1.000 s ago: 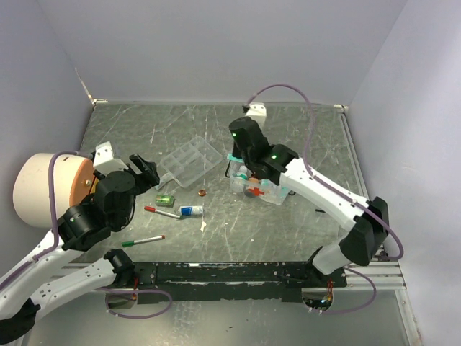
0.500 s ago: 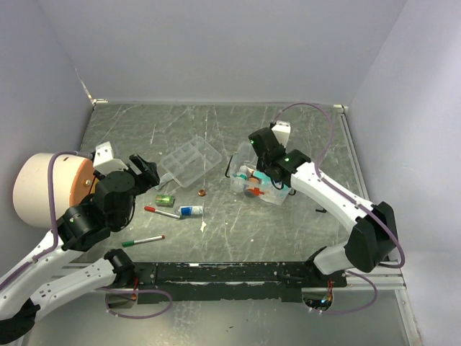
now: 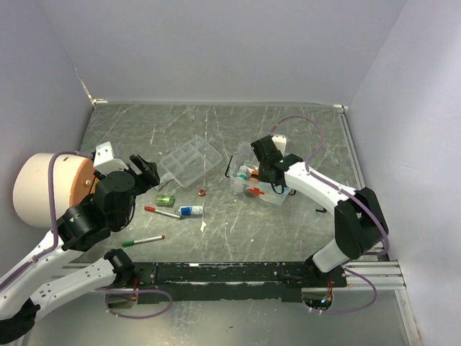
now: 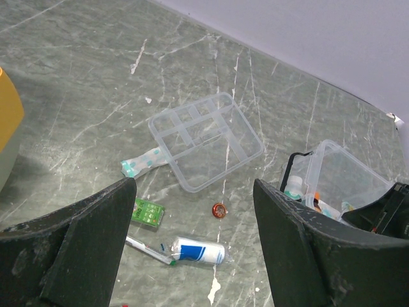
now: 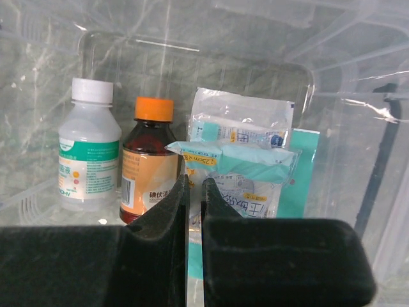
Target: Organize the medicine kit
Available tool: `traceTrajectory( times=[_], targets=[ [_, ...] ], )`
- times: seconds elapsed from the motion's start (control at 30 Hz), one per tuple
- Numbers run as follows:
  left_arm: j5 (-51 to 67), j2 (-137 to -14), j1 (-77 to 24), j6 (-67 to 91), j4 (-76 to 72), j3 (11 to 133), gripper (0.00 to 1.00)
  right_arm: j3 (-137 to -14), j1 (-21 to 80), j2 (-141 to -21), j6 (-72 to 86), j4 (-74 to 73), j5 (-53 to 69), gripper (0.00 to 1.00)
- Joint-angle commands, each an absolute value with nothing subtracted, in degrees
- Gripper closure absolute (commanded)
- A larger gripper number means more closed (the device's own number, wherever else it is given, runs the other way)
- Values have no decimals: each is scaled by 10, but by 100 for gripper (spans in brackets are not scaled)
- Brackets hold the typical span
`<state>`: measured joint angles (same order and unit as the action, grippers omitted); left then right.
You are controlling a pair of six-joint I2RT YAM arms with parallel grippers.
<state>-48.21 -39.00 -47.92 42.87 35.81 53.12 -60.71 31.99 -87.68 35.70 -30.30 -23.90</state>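
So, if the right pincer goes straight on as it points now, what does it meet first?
Probably the packets lying in the clear box, just under the pale blue one held by the right pincer; depth is unclear.

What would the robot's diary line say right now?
left fingers: open, hovering | right fingers: nearly shut, at clear box | box holds: bottles, packets | loose: divider tray, bandage roll

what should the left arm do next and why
Probably lower the left gripper toward the white roll. Its jaws are open and empty, and the roll lies loose on the table between them in the wrist view, beside the green packet. Meanwhile the right gripper sits inside the clear box.
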Motion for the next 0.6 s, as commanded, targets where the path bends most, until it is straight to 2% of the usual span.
traceTrajectory(
  times=[0.0,0.27,0.57],
  targets=[
    [-476,-391,-478,423,345,537,15,-593,314,-884,354,-282,-203,99],
    [-476,-396,-476,424,345,537,15,-578,310,-914,326,-277,-219,96],
    [-478,-396,-477,424,345,536,15,-581,306,-922,375,-309,-228,96]
  ],
)
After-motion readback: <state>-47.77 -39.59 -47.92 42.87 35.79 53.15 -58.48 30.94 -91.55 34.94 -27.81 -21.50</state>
